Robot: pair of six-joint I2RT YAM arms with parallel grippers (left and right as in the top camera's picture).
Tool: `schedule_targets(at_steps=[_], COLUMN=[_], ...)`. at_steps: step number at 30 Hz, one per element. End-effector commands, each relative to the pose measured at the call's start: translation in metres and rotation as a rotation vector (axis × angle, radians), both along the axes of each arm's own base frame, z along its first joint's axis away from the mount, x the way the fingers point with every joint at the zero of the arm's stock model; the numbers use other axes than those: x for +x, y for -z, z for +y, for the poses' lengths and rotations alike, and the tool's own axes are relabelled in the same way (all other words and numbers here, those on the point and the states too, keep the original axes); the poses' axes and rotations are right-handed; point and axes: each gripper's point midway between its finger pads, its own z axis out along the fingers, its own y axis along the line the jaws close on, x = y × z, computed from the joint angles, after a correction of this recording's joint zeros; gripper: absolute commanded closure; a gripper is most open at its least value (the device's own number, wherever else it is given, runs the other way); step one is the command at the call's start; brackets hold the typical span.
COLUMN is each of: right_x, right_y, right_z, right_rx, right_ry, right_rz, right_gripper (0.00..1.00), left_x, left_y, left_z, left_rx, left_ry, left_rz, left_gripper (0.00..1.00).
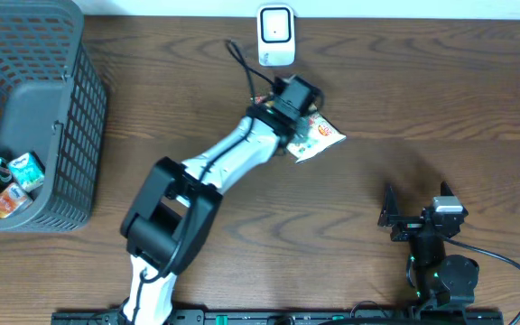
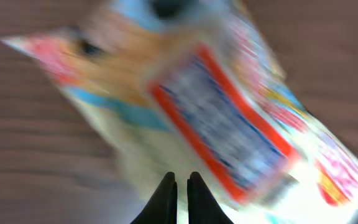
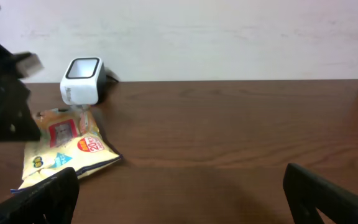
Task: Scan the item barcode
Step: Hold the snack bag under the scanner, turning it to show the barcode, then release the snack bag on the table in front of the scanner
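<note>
**A:** Where is the snack packet point(image 1: 321, 137) found?

**B:** In the overhead view it is seen at 5 o'clock from the scanner point(image 1: 276, 36), just beside it, in the 12 o'clock part of the desk point(image 1: 441, 81). A red-framed label is turned to the left wrist camera. It is too blurred for a barcode to be read.

**A:** What could go wrong from here?

**B:** A thin edge may be lost from so small a grip, and the packet would be dropped. The code may also be presented away from the scanner window, so nothing would be read.

**A:** How are the arms posed?

**B:** The left arm is stretched toward 1 o'clock, with the wrist over the packet. The fingers of the left hand point(image 2: 183, 186) are pressed together at the packet's edge. Whether the edge is pinched cannot be told. The right hand point(image 1: 418, 209) is spread wide apart and empty at 5 o'clock, well apart.
</note>
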Motion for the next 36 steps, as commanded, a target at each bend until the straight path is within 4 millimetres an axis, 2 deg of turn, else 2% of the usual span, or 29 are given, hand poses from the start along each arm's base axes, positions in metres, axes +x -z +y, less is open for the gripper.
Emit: schedule_targets(at_steps=[1, 5, 7, 11, 15, 20, 22, 26, 28, 29, 30, 32, 36], right_x=[0.000, 0.000, 0.000, 0.000, 0.000, 0.000, 0.000, 0.000, 0.000, 0.000, 0.000, 0.000, 0.000], right_y=[0.001, 0.001, 0.001, 0.001, 0.001, 0.001, 0.001, 0.001, 0.001, 0.001, 0.001, 0.001, 0.001], right_z=[0.000, 0.000, 0.000, 0.000, 0.000, 0.000, 0.000, 0.000, 0.000, 0.000, 0.000, 0.000, 0.000], right_rx=[-0.012, -0.012, -0.012, -0.012, -0.012, -0.012, -0.012, -0.012, -0.012, -0.012, -0.012, -0.012, -0.012], right_ry=[0.002, 0.001, 0.002, 0.001, 0.002, 0.001, 0.002, 0.001, 0.001, 0.001, 0.001, 0.001, 0.001], right_rz=[0.000, 0.000, 0.000, 0.000, 0.000, 0.000, 0.000, 0.000, 0.000, 0.000, 0.000, 0.000, 0.000], right_gripper=[0.01, 0.01, 0.01, 0.01, 0.01, 0.01, 0.01, 0.01, 0.01, 0.01, 0.01, 0.01, 0.01], left_x=[0.019, 0.028, 0.032, 0.042, 0.043, 0.045, 0.047, 0.046, 0.042, 0.033, 0.028, 0.008, -0.021], left_y=[-0.007, 0.019, 0.023, 0.018, 0.014, 0.009, 0.001, -0.040, -0.062, -0.072, -0.073, -0.063, -0.017], left_z=[0.024, 0.037, 0.038, 0.028, 0.011, 0.006, 0.006, -0.006, -0.004, -0.004, -0.007, -0.019, -0.036], left_rx=[0.016, -0.008, -0.015, -0.056, -0.116, -0.135, -0.144, -0.167, -0.180, -0.195, -0.204, -0.222, -0.161], left_ry=[-0.084, -0.191, -0.197, -0.189, -0.149, -0.136, -0.138, -0.004, 0.001, 0.000, 0.011, 0.066, 0.114], left_rz=[-0.031, 0.011, 0.003, -0.040, -0.047, -0.062, -0.075, -0.137, -0.154, -0.139, -0.122, -0.041, 0.064], left_gripper=[0.92, 0.92, 0.92, 0.92, 0.92, 0.92, 0.92, 0.92, 0.92, 0.92, 0.92, 0.92, 0.92])
